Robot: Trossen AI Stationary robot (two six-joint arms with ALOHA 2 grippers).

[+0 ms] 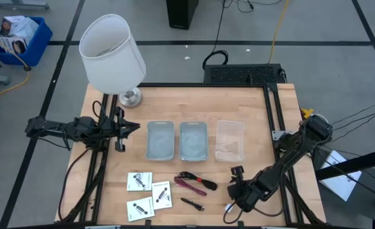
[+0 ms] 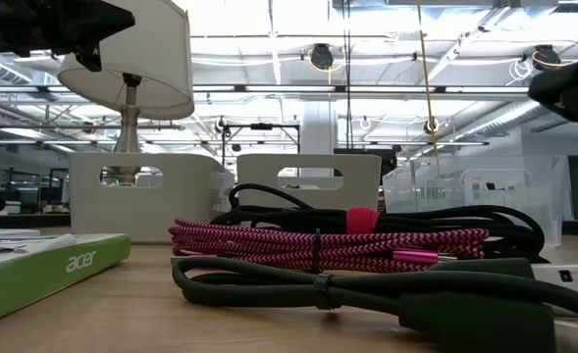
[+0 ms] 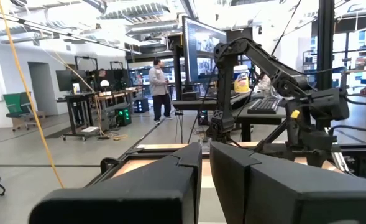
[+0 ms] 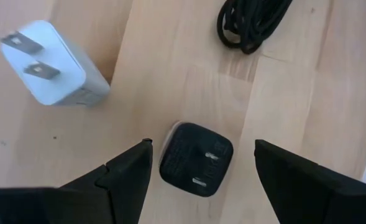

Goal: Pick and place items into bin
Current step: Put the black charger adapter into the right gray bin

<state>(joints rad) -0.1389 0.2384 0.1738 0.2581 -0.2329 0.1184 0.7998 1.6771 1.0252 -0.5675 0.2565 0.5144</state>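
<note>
Right wrist view: the right gripper is spread wide above a black plug cube (a white plug cube nearby) on the table. The left gripper, nearly clenched, is parked beside the bins.

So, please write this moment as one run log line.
right gripper: open, above black plug cube | white plug cube: on table, apart | left gripper: shut, waiting beside bins | bins: nothing placed
</note>
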